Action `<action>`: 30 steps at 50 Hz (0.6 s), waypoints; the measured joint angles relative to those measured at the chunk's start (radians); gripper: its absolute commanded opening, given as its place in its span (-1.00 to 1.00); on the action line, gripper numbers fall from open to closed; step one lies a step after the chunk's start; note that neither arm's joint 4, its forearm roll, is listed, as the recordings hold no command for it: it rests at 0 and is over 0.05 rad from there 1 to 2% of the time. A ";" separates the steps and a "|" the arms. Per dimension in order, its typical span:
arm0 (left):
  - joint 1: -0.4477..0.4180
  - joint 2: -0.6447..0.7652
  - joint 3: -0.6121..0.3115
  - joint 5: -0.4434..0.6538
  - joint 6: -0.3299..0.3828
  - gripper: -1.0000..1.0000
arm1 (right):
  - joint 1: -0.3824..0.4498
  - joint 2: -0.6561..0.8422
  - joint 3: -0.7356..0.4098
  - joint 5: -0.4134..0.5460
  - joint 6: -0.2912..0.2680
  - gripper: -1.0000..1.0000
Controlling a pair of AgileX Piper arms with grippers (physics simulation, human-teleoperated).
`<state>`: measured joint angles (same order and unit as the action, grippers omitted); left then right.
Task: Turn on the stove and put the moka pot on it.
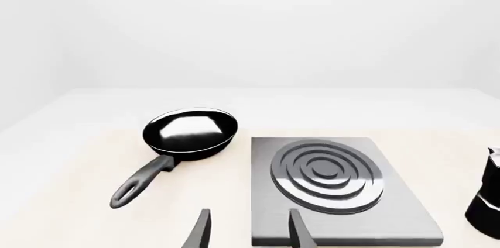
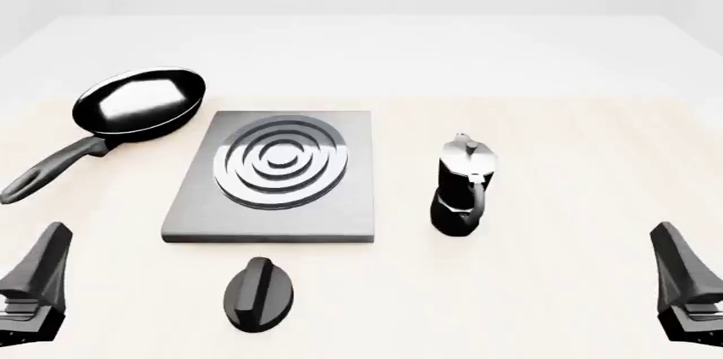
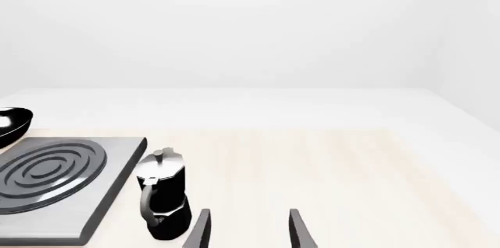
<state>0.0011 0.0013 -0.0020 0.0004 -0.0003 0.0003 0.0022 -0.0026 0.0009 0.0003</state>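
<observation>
The stove [image 2: 277, 174] is a flat grey plate with silver burner rings [image 1: 326, 173], left of the table's middle; it also shows in the right wrist view [image 3: 55, 181]. Its black oval knob [image 2: 259, 293] lies apart, in front of the plate. The moka pot [image 2: 462, 185] stands upright to the stove's right, handle toward me [image 3: 163, 195], and is cut off at the left wrist picture's edge [image 1: 488, 201]. My left gripper [image 2: 34, 287] sits at the near left, open and empty, fingertips [image 1: 200, 230] apart. My right gripper [image 2: 687, 287] rests at the near right, open and empty, fingertips [image 3: 298, 229] apart.
A black frying pan [image 2: 138, 103] lies at the back left of the stove, its handle [image 2: 51, 169] pointing toward my left gripper; it also appears in the left wrist view [image 1: 189, 132]. The light wooden tabletop [image 2: 587, 164] stretches to the right of the pot.
</observation>
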 measured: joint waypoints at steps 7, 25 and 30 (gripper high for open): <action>0.003 0.024 -0.021 0.009 -0.010 1.00 | 0.000 0.002 -0.005 0.003 -0.001 1.00; -0.020 0.302 -0.220 0.062 0.005 1.00 | -0.007 0.011 -0.005 -0.001 0.012 1.00; -0.038 0.395 -0.289 0.095 0.009 1.00 | -0.010 0.011 -0.005 -0.001 0.015 1.00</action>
<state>-0.0365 0.3967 -0.2908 0.0953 0.0086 -0.0094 0.0133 -0.0080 0.0002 0.0150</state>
